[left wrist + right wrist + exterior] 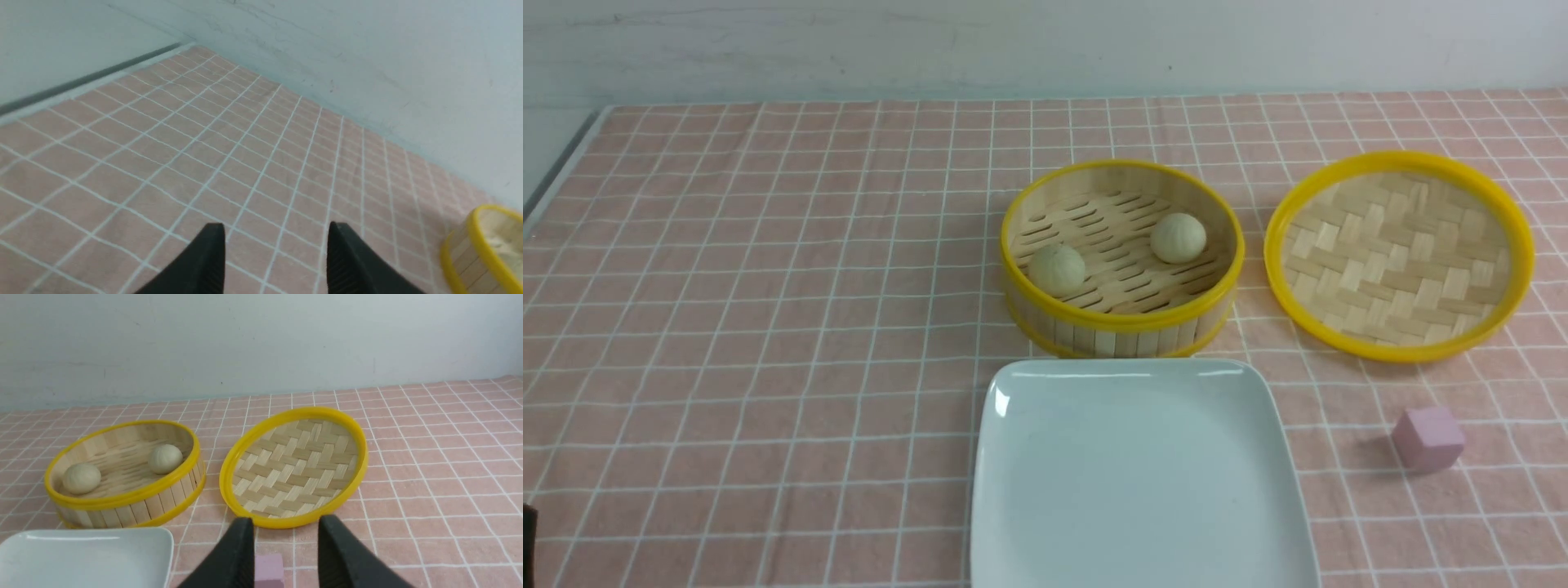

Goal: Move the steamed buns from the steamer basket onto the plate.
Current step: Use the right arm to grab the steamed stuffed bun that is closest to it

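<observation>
Both pincers hung released, empty: left gripper (276, 228) over checked cloth (163, 163), right gripper (286, 520) near the pink cube (269, 571). Then the plate (1135, 474); just beyond, the steamer basket (1123, 327) held both steamed buns (1058, 269) (1178, 238), apart.

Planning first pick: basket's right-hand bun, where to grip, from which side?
Grip the right-hand bun with jaws across its widest middle, coming straight down. The steamer basket wall rings it, so side approach looks blocked; the dome offers no edge or handle.
</observation>
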`<move>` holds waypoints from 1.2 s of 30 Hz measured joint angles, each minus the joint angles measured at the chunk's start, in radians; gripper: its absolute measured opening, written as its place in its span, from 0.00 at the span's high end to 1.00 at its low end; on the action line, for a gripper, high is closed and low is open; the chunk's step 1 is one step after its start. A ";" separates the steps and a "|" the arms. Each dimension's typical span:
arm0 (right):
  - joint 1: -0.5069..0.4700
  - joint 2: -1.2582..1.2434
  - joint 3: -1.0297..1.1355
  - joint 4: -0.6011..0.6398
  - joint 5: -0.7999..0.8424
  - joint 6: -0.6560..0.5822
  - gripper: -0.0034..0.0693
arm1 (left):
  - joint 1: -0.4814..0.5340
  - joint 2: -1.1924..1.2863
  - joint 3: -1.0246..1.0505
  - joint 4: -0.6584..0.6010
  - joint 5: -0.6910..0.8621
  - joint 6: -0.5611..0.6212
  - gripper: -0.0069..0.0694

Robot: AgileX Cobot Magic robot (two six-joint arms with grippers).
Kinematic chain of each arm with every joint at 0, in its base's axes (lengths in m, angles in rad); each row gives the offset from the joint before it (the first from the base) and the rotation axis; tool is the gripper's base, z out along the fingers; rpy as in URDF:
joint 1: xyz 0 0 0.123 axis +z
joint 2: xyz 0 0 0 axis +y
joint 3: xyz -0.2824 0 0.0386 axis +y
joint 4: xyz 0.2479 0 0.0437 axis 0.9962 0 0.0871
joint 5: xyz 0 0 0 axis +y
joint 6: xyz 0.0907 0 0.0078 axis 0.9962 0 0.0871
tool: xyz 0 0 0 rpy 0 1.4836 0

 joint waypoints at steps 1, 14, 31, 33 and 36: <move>0.000 0.000 0.000 0.000 0.028 -0.032 0.62 | 0.000 0.000 0.001 0.001 -0.020 -0.057 0.43; 0.000 0.369 -0.215 0.249 0.113 -0.345 0.61 | -0.108 0.025 -0.230 0.092 0.076 -0.197 0.30; 0.000 1.231 -0.715 0.497 0.339 -0.718 0.43 | -0.539 0.508 -0.489 0.213 0.060 0.030 0.29; 0.000 1.336 -0.791 0.497 0.353 -0.739 0.43 | -0.545 0.558 -0.489 0.222 0.042 0.030 0.29; 0.000 1.465 -0.893 0.497 0.369 -0.762 0.42 | -0.547 0.606 -0.489 0.226 0.024 0.030 0.29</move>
